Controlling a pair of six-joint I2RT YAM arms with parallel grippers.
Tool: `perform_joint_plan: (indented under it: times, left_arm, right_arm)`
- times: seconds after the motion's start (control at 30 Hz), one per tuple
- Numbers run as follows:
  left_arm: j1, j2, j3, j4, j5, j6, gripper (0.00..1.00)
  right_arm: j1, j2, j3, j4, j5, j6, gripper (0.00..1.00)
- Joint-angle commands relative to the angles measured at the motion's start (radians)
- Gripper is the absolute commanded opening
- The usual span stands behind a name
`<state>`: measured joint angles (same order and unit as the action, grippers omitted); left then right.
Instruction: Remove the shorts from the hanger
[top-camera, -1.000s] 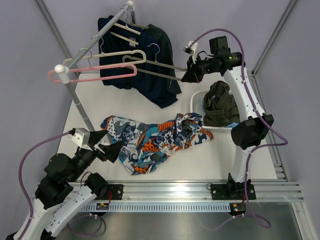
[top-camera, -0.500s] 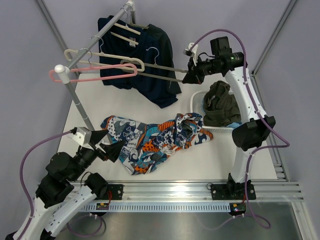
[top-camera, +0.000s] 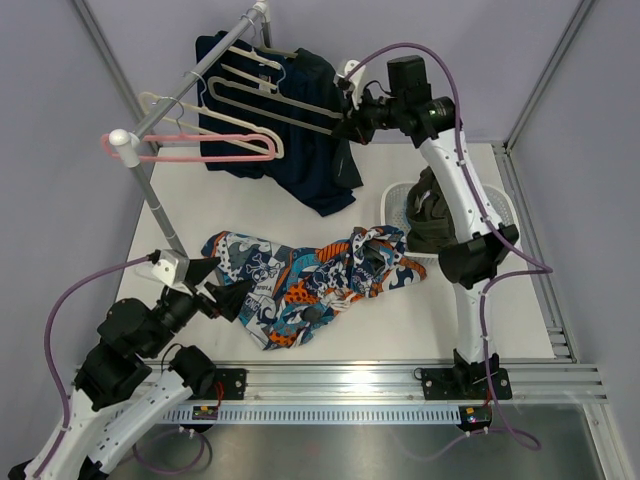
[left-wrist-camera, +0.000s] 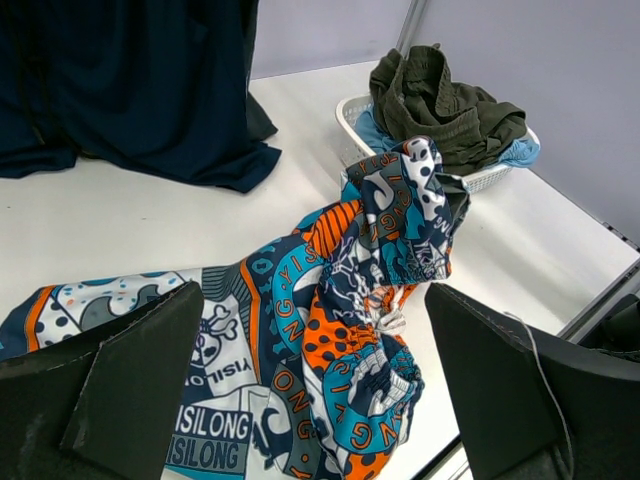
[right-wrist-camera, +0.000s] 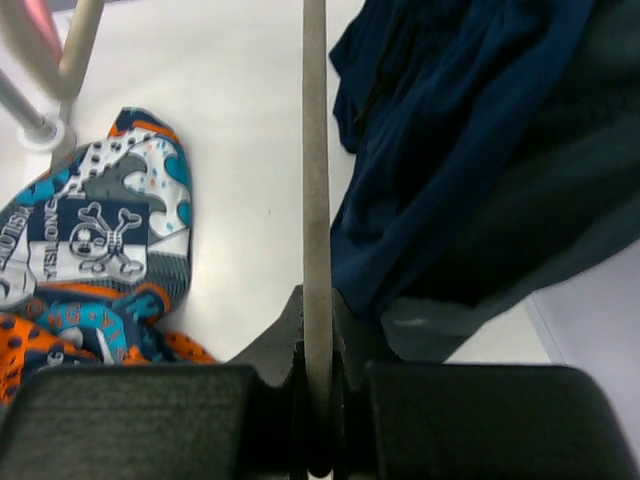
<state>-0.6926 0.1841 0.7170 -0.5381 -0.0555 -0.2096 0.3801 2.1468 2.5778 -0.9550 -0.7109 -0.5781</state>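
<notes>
As the shorts (top-camera: 300, 280) lie free, the right gripper (right-wrist-camera: 316, 390), jaws clamped on the empty hanger (right-wrist-camera: 314, 150), must park it; the left gripper (top-camera: 222, 285) has its jaws apart.

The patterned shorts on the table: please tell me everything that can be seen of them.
The patterned shorts are printed cloth in blue, teal, orange and white, with skulls, dots and the word YISILONG. They lie crumpled on the table. One end is bunched up with a gathered waistband beside the white basket. Nothing grips them; the open left pincer is close to the other end.
</notes>
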Motion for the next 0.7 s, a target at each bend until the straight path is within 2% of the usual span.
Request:
perform_joint_plan:
  times: [0.0,0.3,0.67]
  left_arm:
    - [-0.002,0.025,0.018,0.056,0.020,-0.004,0.99]
    - [-0.002,0.028,0.004,0.079,0.020,-0.033,0.99]
    - [-0.002,0.020,-0.021,0.113,0.039,-0.066,0.99]
  right_arm:
    - [0.043,0.019,0.015,0.251,0.059,0.158,0.00]
    - [0.141,0.159,0.123,0.461,0.119,0.286,0.00]
    - [0.232,0.249,0.180,0.630,0.189,0.304,0.00]
